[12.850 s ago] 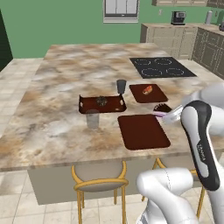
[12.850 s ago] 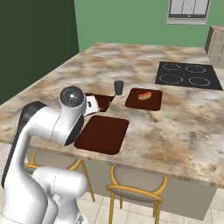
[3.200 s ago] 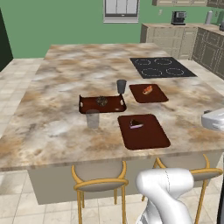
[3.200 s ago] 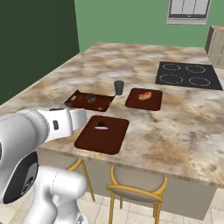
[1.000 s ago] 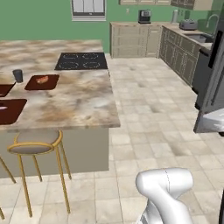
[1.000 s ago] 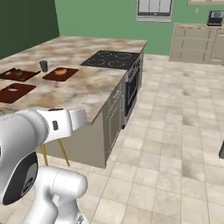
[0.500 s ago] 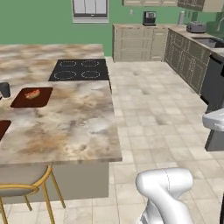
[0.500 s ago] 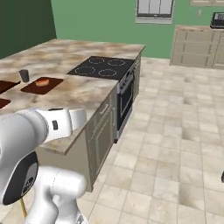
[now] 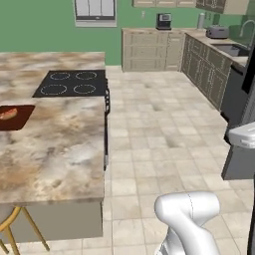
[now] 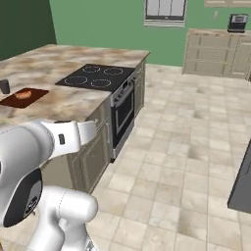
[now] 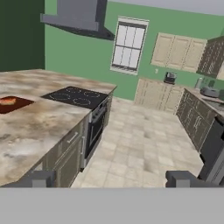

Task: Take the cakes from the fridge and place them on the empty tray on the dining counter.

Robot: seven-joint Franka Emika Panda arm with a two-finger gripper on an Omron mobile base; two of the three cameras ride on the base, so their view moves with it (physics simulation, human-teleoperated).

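Beige-brown veined marble fills the left of your view: that is the dining counter (image 9: pixel 55 144), with its black cooktop (image 9: pixel 72 82) set into the far end and an oven door below it facing the tiled floor (image 9: pixel 159 124). On the counter's left edge you can see a small dark red-brown tray (image 9: pixel 14 116) carrying a reddish oblong food (image 9: pixel 8 113); from the right base view a dark cup (image 10: pixel 4 86) stands just beside that tray.

Your claw (image 11: pixel 111 179) is spread wide with nothing between its fingertips (image 11: pixel 40 178), and it points out over open floor, well apart from the counter, toward the beige cabinets (image 11: pixel 159 94) under the window (image 11: pixel 127 44).

A dark grey slab at the right edge of the left base view may be part of the fridge (image 9: pixel 239 162); you cannot tell for sure from what shows. A toaster (image 9: pixel 217 32) and a coffee machine (image 9: pixel 164 21) sit on the far worktop.
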